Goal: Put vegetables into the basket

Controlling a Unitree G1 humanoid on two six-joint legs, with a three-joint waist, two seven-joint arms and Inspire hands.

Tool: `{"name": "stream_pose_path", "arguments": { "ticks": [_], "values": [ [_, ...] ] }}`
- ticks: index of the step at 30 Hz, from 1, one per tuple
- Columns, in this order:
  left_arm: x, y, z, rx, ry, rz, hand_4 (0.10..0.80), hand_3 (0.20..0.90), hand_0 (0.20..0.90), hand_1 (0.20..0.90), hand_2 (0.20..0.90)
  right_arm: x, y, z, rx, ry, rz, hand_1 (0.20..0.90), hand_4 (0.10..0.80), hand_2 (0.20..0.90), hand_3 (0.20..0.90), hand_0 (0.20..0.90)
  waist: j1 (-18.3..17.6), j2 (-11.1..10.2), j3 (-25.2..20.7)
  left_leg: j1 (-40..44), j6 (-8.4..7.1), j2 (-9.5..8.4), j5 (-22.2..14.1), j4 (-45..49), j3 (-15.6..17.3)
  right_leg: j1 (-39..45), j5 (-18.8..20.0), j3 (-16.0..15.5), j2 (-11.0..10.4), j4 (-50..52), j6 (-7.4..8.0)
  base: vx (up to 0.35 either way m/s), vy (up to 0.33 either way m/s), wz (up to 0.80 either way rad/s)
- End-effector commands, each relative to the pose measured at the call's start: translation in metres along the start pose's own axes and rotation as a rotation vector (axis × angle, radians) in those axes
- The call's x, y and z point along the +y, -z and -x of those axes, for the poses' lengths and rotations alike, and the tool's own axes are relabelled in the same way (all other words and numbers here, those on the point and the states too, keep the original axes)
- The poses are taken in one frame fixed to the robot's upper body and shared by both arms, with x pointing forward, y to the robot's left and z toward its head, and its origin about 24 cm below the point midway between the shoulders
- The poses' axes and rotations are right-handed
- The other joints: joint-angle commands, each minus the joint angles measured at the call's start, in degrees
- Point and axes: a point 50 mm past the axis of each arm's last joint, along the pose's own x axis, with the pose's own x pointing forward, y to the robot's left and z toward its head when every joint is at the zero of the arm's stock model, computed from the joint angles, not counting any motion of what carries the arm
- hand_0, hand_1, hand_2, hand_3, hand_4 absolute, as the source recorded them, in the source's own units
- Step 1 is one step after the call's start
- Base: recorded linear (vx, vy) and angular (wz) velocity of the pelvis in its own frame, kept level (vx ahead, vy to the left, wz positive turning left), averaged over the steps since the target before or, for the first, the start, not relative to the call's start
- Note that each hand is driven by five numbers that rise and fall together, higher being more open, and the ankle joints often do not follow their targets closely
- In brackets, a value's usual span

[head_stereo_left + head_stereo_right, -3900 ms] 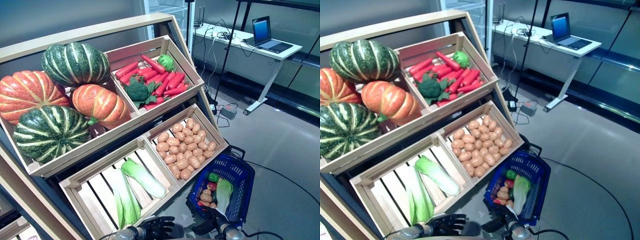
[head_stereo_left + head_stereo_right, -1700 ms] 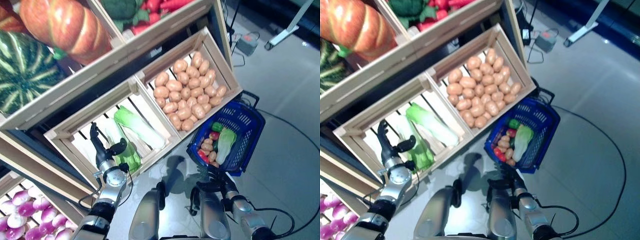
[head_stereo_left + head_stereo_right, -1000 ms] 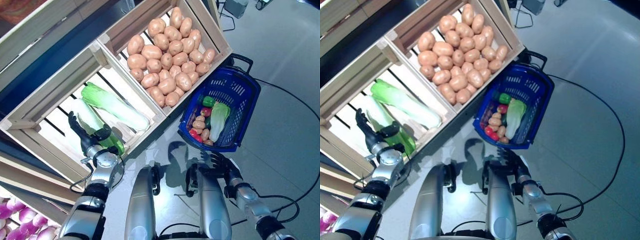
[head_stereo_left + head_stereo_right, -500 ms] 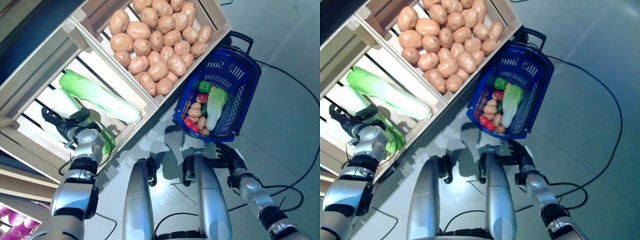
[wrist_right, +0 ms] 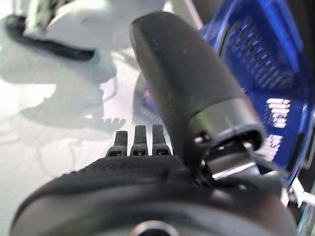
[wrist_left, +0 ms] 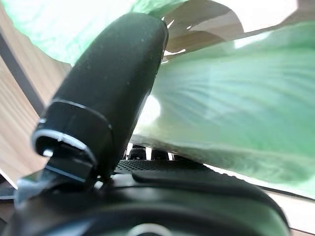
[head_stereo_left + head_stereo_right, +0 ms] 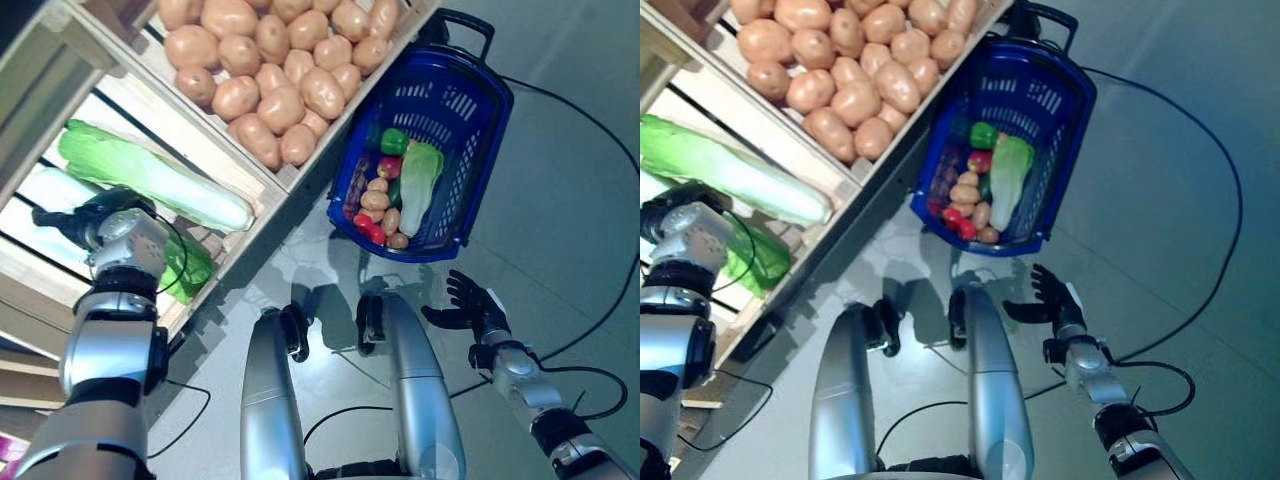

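L hand (image 7: 92, 219) placed in the slatted crate (image 7: 40, 270), against a green cabbage (image 7: 188, 268).
L fingers mostly hidden by the leaves; grip cannot be told. A 2nd cabbage (image 7: 150, 177) is seen just beyond it. R hand (image 7: 474, 308) is held low over the floor, fingers spread apart, empty. Blue basket (image 7: 470, 160) sits on the floor, right of the potato crate (image 7: 262, 75), w/ veg inside.

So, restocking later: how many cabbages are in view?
3. One cabbage lies in the wooden crate; a second cabbage beside it, partly under the left hand; a third cabbage in the blue basket. More could be hidden there.
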Motion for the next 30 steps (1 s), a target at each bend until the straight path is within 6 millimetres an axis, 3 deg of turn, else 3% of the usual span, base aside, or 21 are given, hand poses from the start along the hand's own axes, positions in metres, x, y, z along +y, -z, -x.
{"name": "stream_pose_path", "arguments": {
  "ticks": [1,2,3,4,8,18,26,30],
  "values": [
    [-0.002,-0.086,-0.005,-0.213,0.155,0.102,0.8,0.9,0.9,0.9,0.9,-0.024,-0.017,0.006,-0.136,0.085,-0.058,0.9,0.8,0.9,0.9,0.9,-1.2,-1.5,-0.2,6.3,3.53,-1.26,-2.1,-5.3,5.6,5.5,4.2,3.3,-0.5,-7.3,0.18,0.038,-0.011,-0.08],
    [-0.002,-0.09,-0.004,-0.223,0.163,0.105,0.8,0.9,0.9,0.9,0.9,-0.023,-0.018,0.006,-0.14,0.079,-0.053,0.9,0.8,0.9,0.9,0.9,-1.2,-1.5,-0.2,6.5,3.46,-1.23,-2.1,-5.6,5.7,5.6,4.1,3.3,-0.5,-7.5,0.21,0.04,-0.014,-0.05],
    [-0.003,-0.096,-0.003,-0.247,0.172,0.111,0.536,0.505,0.505,0.505,0.505,-0.021,-0.018,0.006,-0.145,0.075,-0.044,0.9,0.8,0.9,0.9,0.9,-1.3,-1.4,-0.2,6.9,3.36,-1.17,-2.1,-5.9,5.8,6.0,4.1,3.3,-0.4,-7.7,0.2,0.0,0.0,0.0],
    [-0.003,-0.1,-0.003,-0.265,0.179,0.11,0.4,0.3,0.3,0.3,0.3,-0.021,-0.019,0.006,-0.148,0.074,-0.04,0.9,0.8,0.9,0.9,0.9,-1.3,-1.4,-0.2,7.2,3.31,-1.11,-2.1,-6.2,5.9,6.3,4.1,3.3,-0.5,-7.9,0.21,0.0,0.0,0.0],
    [-0.003,-0.11,0.001,-0.323,0.221,0.121,0.4,0.3,0.3,0.3,0.3,-0.02,-0.02,0.008,-0.16,0.064,-0.045,0.9,0.8,0.9,0.9,0.9,-1.1,-1.1,-0.2,9.1,2.94,-1.17,-2.2,-7.2,6.3,8.1,4.0,3.2,-0.5,-8.8,0.19,0.007,-0.031,0.05],
    [0.0,-0.101,-0.002,-0.321,0.269,0.07,0.4,0.3,0.3,0.3,0.3,-0.01,-0.017,0.011,-0.162,0.036,-0.057,0.9,0.8,0.9,0.9,0.9,-0.9,-0.8,-0.5,14.9,2.85,-1.73,-2.6,-8.9,6.6,13.3,3.1,3.2,-0.9,-9.5,0.03,0.011,-0.053,0.04],
    [0.005,-0.074,-0.004,-0.367,0.34,-0.003,0.4,0.3,0.3,0.3,0.3,0.005,-0.02,0.016,-0.195,0.018,-0.139,0.9,0.8,0.9,0.9,0.9,-0.3,-0.1,-4.3,22.7,2.8,-3.04,-2.6,-12.8,6.4,20.7,2.3,3.2,-1.5,-12.0,0.13,0.001,-0.077,-0.06],
    [0.009,-0.04,0.0,-0.367,0.434,-0.054,0.4,0.3,0.3,0.3,0.3,0.015,-0.031,0.019,-0.269,0.054,-0.146,0.9,0.8,0.9,0.9,0.9,0.8,0.4,-6.8,27.6,2.99,-3.87,-2.9,-14.8,5.7,25.9,1.5,2.3,-2.5,-13.2,0.07,-0.022,-0.12,0.03]
  ]
}}
